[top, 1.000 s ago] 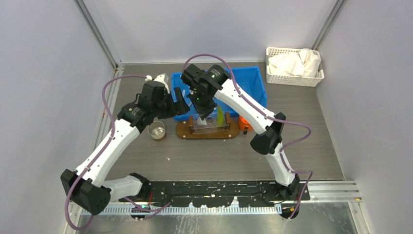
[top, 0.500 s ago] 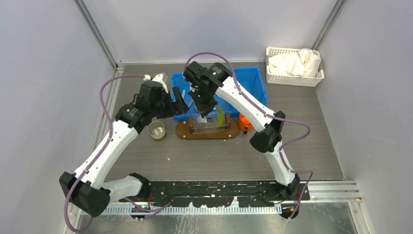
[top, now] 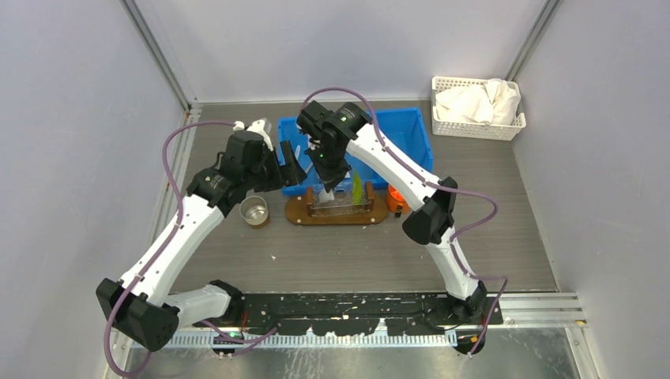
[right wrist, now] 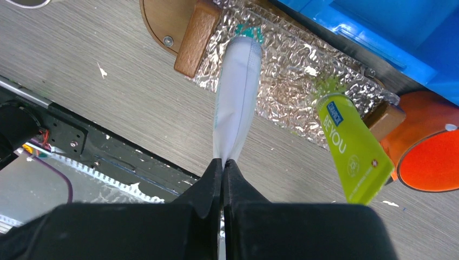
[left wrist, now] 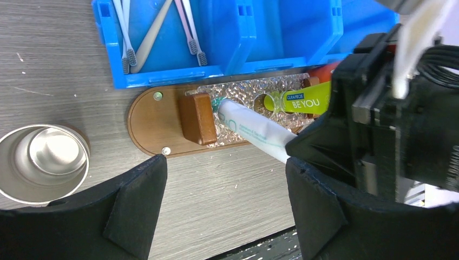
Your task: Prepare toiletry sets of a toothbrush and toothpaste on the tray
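Right wrist: right gripper [right wrist: 223, 161] pinched tight on white toothpaste [right wrist: 235, 97], cap seemingly seated in the tray [right wrist: 159, 16] holder [right wrist: 292, 65]; next, release. Left gripper [left wrist: 224, 168] wide, empty.

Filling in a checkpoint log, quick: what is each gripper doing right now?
Left gripper: open, holding nothing.
Right gripper: closed on the flat end of the white toothpaste tube.

Top external: high and behind, looking down — whole table [top: 355, 253].
Wrist views: close, downward — both share the tray [left wrist: 154, 122].
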Action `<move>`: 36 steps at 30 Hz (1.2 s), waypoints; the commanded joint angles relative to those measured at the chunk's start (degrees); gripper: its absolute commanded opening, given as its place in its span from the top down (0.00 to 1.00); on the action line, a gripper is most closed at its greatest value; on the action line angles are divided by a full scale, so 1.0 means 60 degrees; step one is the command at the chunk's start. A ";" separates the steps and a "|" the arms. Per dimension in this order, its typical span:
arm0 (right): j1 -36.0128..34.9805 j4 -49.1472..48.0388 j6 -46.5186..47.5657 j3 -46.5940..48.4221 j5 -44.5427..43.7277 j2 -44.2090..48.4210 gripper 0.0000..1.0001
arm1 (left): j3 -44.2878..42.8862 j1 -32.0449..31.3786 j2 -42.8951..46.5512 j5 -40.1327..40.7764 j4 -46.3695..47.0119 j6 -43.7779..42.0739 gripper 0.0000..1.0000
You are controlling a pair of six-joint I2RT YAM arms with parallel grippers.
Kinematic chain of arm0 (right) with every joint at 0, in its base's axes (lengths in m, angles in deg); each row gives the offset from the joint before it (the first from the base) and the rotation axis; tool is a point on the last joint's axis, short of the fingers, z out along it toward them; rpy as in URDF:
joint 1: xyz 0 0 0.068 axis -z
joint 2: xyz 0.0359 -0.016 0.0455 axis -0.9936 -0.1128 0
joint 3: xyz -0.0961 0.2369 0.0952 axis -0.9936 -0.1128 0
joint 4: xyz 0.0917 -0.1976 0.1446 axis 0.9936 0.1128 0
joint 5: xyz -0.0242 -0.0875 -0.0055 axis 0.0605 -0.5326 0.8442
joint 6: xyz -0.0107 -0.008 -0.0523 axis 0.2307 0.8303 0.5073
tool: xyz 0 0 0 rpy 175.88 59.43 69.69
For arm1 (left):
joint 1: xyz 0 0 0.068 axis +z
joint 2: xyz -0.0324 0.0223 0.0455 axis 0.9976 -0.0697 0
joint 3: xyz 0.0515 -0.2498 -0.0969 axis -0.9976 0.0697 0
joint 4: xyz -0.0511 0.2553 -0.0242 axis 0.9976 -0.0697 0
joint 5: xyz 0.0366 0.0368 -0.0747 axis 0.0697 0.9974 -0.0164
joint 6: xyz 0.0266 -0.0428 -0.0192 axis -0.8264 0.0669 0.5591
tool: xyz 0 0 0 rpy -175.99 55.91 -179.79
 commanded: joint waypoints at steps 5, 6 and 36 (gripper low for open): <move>0.0249 -0.0151 0.0096 0.0297 0.0525 -0.0263 0.99 | 0.0134 0.0083 0.0259 -0.0281 0.0454 -0.0067 0.19; 0.0300 -0.0151 0.0109 0.0308 0.0598 -0.0301 0.99 | 0.0156 0.0092 0.0253 -0.0284 0.0471 -0.0065 0.19; 0.0614 -0.1031 0.0074 0.0532 0.1139 -0.0526 0.82 | 0.0476 0.0186 0.0112 -0.0524 0.0794 -0.0025 0.19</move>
